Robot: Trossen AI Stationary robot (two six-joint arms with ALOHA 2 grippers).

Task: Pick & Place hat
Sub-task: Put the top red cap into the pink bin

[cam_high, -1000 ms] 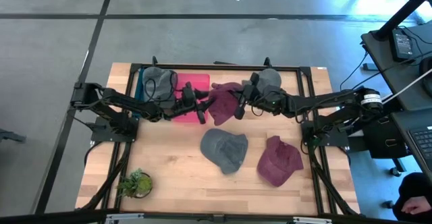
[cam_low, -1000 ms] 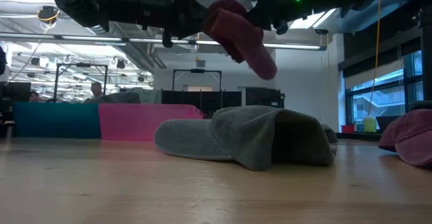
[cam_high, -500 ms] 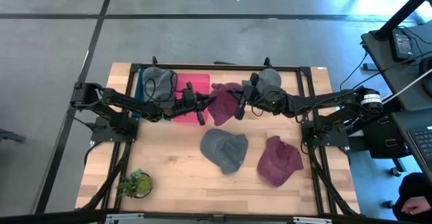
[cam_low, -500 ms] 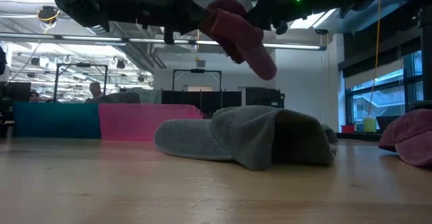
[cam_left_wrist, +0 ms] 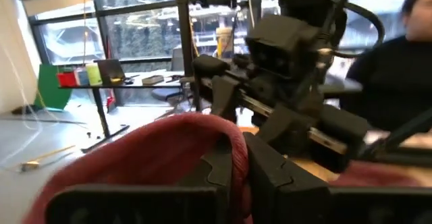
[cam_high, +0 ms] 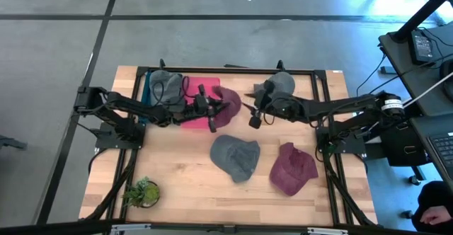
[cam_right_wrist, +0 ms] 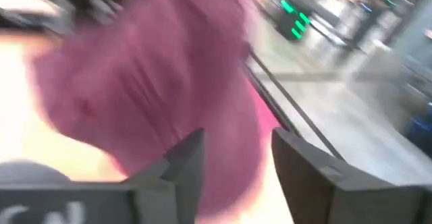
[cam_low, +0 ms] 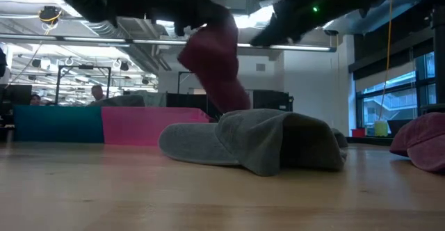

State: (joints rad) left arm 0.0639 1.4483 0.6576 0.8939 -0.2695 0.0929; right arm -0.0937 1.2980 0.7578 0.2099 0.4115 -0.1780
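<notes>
A maroon hat point(cam_high: 228, 105) hangs in the air over the right end of the pink bin point(cam_high: 200, 86), at the table's far middle. It also shows in the low view point(cam_low: 213, 62) and in the right wrist view point(cam_right_wrist: 155, 82). My left gripper point(cam_high: 211, 115) is shut on the hat. My right gripper point(cam_high: 253, 117) is open just right of the hat and clear of it; its two fingers point(cam_right_wrist: 182, 166) stand apart, with the hat beyond them. My left gripper pinches the maroon hat's edge point(cam_left_wrist: 237, 137) between its two fingers, coming level from the table's left side. The hat point(cam_low: 215, 85) is lifted clear and droops below the fingers, slack, above the table.
A grey hat point(cam_high: 236, 157) lies at the table's middle and a second maroon hat point(cam_high: 292, 168) to its right. A grey hat point(cam_high: 163, 84) sits on the teal bin at far left, another grey one point(cam_high: 280, 84) at far right. A small plant point(cam_high: 141, 191) stands near left.
My right gripper has come off the maroon hat and drawn back a little toward the table's right edge. The hat, held up between both grippers before, has dropped at its right side and swung left; it now hangs from my left gripper alone.
</notes>
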